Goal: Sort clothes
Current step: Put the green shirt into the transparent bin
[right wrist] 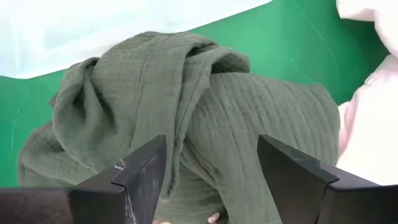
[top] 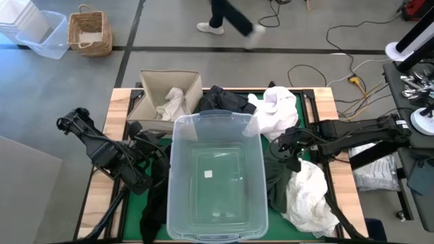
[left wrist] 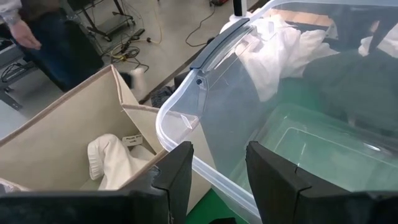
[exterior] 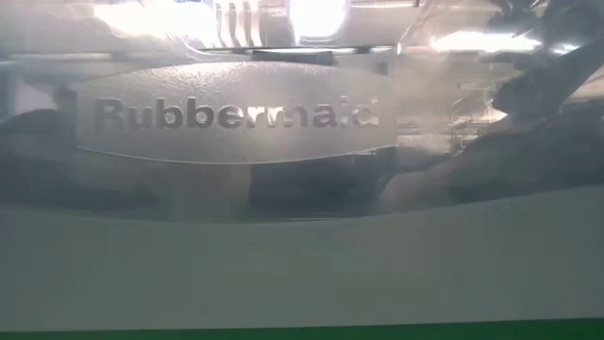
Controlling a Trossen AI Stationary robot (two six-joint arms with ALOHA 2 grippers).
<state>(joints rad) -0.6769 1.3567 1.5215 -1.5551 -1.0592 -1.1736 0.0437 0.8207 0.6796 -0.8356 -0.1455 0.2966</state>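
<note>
A dark olive green garment point(right wrist: 205, 106) lies bunched on the green mat right of the clear tub point(top: 217, 176); it also shows in the high view point(top: 277, 177). My right gripper point(right wrist: 214, 180) point(top: 288, 150) is open just above it, one finger on either side of a raised fold. White garments point(top: 274, 112) lie at the right near corner point(top: 308, 196) and behind the tub, beside a black one point(top: 224, 100). Another white garment point(left wrist: 115, 162) lies inside the beige box point(top: 166, 102). My left gripper point(left wrist: 217, 177) point(top: 150, 146) is open between box and tub.
The tub's wall point(exterior: 236, 118) fills the low view. A black garment point(top: 152, 210) lies on the green mat left of the tub. A person point(top: 227, 17) walks on the floor beyond the table, where a wicker basket point(top: 89, 32) stands.
</note>
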